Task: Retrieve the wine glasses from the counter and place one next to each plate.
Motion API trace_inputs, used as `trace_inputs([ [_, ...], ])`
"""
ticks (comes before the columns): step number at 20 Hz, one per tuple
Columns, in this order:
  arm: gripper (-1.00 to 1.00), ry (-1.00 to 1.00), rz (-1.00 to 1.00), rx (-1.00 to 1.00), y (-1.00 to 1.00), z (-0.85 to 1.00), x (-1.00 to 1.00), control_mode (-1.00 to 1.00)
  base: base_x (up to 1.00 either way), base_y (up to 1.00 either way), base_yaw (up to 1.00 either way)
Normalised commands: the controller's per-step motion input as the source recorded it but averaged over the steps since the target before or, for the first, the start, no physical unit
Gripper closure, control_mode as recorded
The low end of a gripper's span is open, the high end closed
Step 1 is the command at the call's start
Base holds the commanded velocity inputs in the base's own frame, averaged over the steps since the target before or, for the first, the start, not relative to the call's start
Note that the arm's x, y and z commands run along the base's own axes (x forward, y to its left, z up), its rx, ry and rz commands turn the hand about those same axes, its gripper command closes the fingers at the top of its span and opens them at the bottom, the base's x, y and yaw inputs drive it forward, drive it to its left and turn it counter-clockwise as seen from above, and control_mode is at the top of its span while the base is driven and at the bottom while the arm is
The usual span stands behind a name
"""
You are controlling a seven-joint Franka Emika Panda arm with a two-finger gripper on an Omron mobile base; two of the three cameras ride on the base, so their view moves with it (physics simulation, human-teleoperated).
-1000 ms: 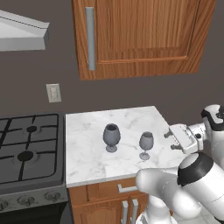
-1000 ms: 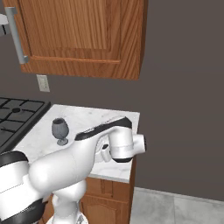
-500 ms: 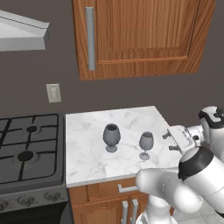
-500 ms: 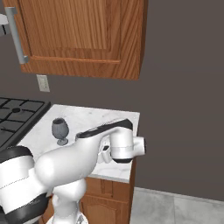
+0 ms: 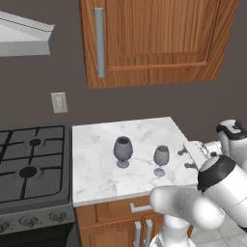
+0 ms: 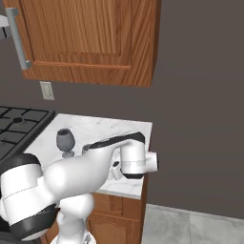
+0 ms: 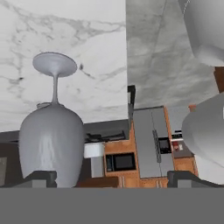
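Two grey wine glasses stand upright on the white marble counter (image 5: 96,169): the wider, darker one (image 5: 123,150) (image 6: 65,141) and to its right the slimmer one (image 5: 161,159). My gripper (image 5: 185,159) hovers just right of the slimmer glass, near the counter's right edge, with its jaws wide open and nothing between them. In the hand view the slimmer glass (image 7: 51,144) looms close by the left fingertip (image 7: 41,177), off to one side of the gripper (image 7: 114,177). My own arm hides all but the rim of the slimmer glass in the right base view. The plates are out of view.
A black gas stove (image 5: 29,169) adjoins the counter on the left, under a range hood (image 5: 24,36). A wooden wall cabinet (image 5: 154,38) hangs above the counter. The counter ends at its right edge (image 6: 145,157), with grey floor (image 6: 190,228) beyond.
My hand has edged a little left, toward the slimmer glass, and the elbow has shifted. Both glasses stand where they were, and the jaws stay open.
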Motion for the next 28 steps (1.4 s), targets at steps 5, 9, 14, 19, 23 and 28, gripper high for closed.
trace_inputs([
  [5, -1.00, 0.00, 0.00, 0.00, 0.00, -0.16, 0.05, -1.00, 0.00, 0.00, 0.00],
  [9, -1.00, 0.05, 0.00, 0.01, 0.00, -0.19, 0.14, -1.00, 0.00, 0.00, 0.00],
  [14, -1.00, 0.15, 0.00, 0.08, 0.00, -0.17, 0.14, -1.00, 0.00, 0.00, 0.00],
  [19, -1.00, 0.15, 0.00, 0.07, 0.00, -0.20, 0.16, -1.00, 0.00, 0.00, 0.00],
  [23, -1.00, 0.00, 0.00, 0.00, 0.01, -0.23, 0.19, -1.00, 0.00, 0.00, 0.00],
  [28, -1.00, 0.00, 0.00, 0.00, 0.03, -0.20, 0.22, -1.00, 0.00, 0.00, 0.00],
])
